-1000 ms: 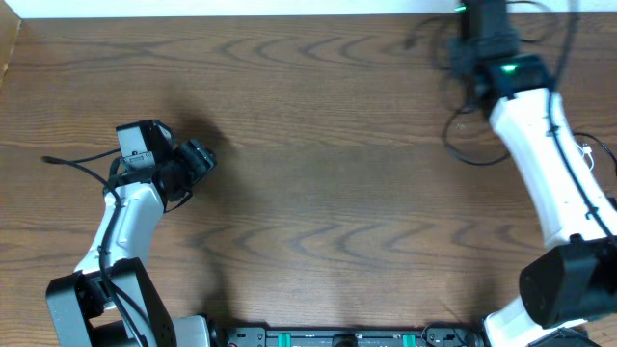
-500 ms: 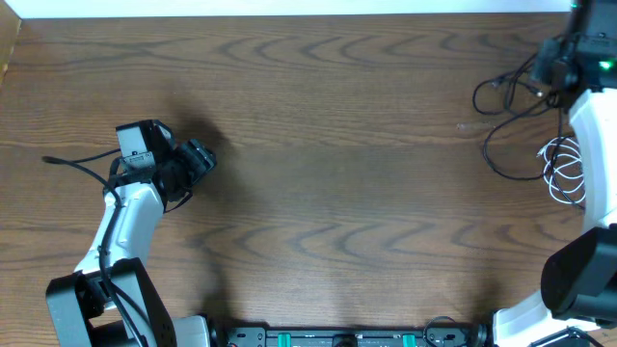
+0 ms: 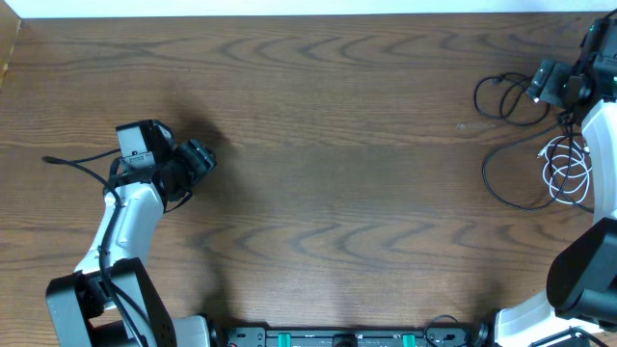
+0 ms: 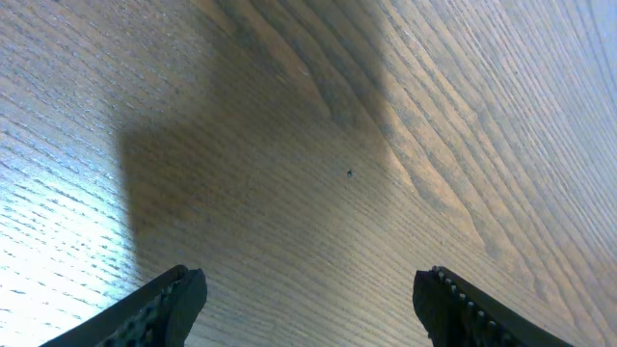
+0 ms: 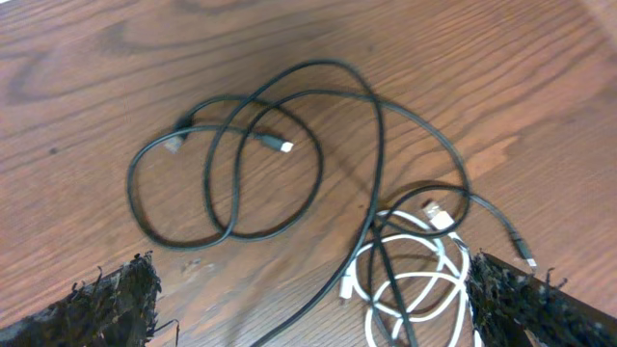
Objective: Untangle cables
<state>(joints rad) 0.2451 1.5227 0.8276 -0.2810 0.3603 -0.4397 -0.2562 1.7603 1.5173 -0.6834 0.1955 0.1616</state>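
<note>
The cables lie in a loose tangle near the table's far right edge. Black cable loops (image 3: 504, 94) (image 5: 231, 164) spread out to the left, and one black strand (image 3: 501, 183) runs down and crosses over the white coiled cable (image 3: 567, 169) (image 5: 415, 284). My right gripper (image 3: 551, 85) (image 5: 310, 284) hangs open well above them, with the white coil and a black strand below and between its fingers (image 5: 111, 304), and it holds nothing. My left gripper (image 3: 198, 159) (image 4: 308, 289) is open over bare wood at the left, far from the cables.
The wooden table (image 3: 337, 145) stretches between the two arms. Its far edge meets a white wall strip (image 3: 289, 8). A thicker black arm wire (image 3: 72, 162) trails left of the left arm. The right arm's white link (image 3: 603, 145) stands right beside the white coil.
My right arm has swung from the upper middle-right to the far right edge, dragging the cables along. Its gripper has opened and the cables now lie loose on the table. The left arm is still.
</note>
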